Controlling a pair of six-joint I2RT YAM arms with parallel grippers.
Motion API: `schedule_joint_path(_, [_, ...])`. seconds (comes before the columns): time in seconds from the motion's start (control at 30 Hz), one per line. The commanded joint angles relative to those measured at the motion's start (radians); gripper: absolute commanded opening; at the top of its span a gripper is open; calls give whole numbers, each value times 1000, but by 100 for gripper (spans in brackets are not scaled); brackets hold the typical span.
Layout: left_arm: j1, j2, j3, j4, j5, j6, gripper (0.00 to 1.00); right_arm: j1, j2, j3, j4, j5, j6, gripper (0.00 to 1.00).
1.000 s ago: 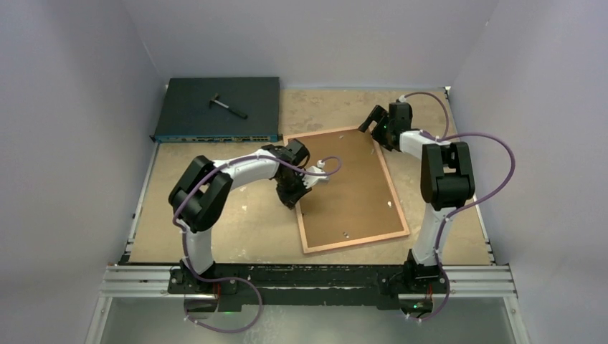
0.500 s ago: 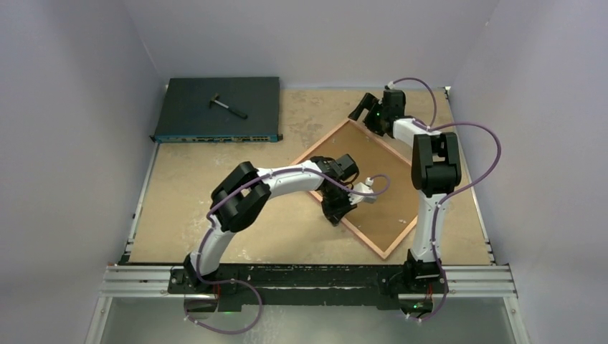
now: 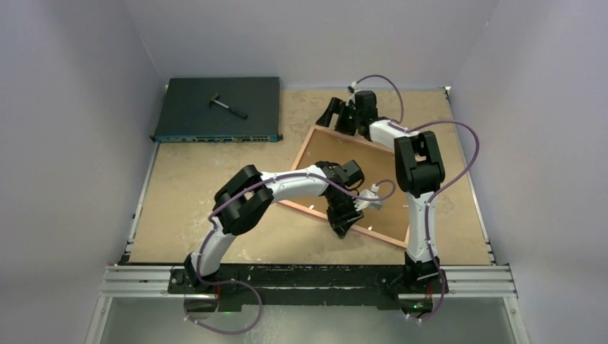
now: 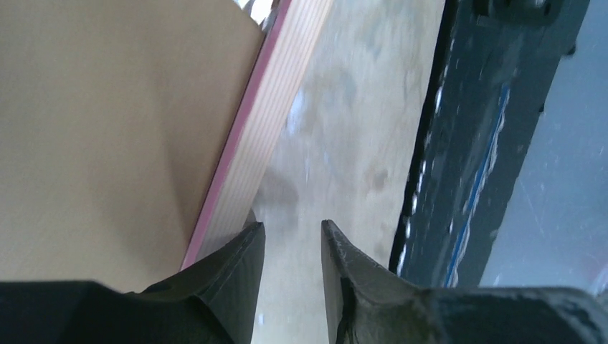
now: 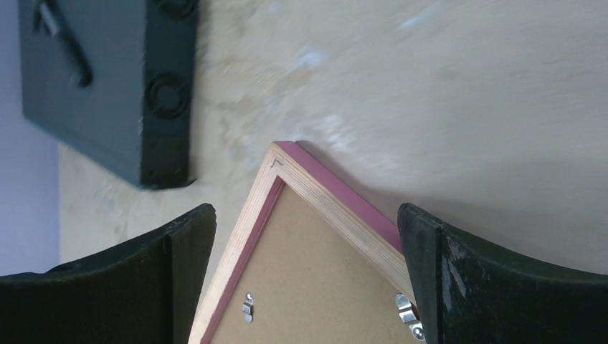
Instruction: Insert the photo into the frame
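On the table (image 3: 201, 208), right of its middle, the frame (image 3: 297, 165) lay back-up and skewed, its pale wooden rim around the brown backing board (image 3: 340, 152) that filled it. No side of the photo showed in any view.

At the frame's far corner the right gripper (image 3: 335, 115) stood with its jaws wide apart; in the right wrist view that corner (image 5: 323, 201) sat between the two fingers, touched by neither, with small metal clips (image 5: 247, 307) on the board below it.

At the near edge the left gripper (image 3: 343, 228) pointed down, its fingers (image 4: 240, 261) only a narrow gap apart with bare table between them, one finger right against the pink border (image 4: 265, 122).

Well apart, at the far left, lay the dark electronics box (image 3: 219, 107) with a small black tool (image 3: 228, 105) on top.
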Motion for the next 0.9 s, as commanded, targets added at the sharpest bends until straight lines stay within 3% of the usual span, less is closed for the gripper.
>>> schedule_joint_path(0.0, [132, -200, -96, -33, -65, 36, 35, 91, 1, -56, -91, -128, 43, 99])
schedule_joint_path(0.2, [274, -465, -202, -162, -84, 87, 43, 127, -37, -67, -100, -128, 19, 99])
schedule_joint_path(0.33, [340, -620, -292, -87, -186, 67, 60, 135, -71, -67, -112, -99, 3, 99])
schedule_joint_path(0.43, [439, -673, -367, -14, -226, 45, 62, 135, -154, -116, -99, -1, -3, 99])
schedule_joint_path(0.57, [587, -616, -412, 4, -153, -2, 60, 134, -297, -240, -1, 42, 8, 99])
schedule_joint_path(0.7, [735, -499, -438, 40, 47, -54, 54, 134, -388, -326, 90, 32, -9, 99])
schedule_joint_path(0.87, [762, -381, -485, 128, 191, -107, 50, 134, -455, -445, 191, -67, -15, 99])
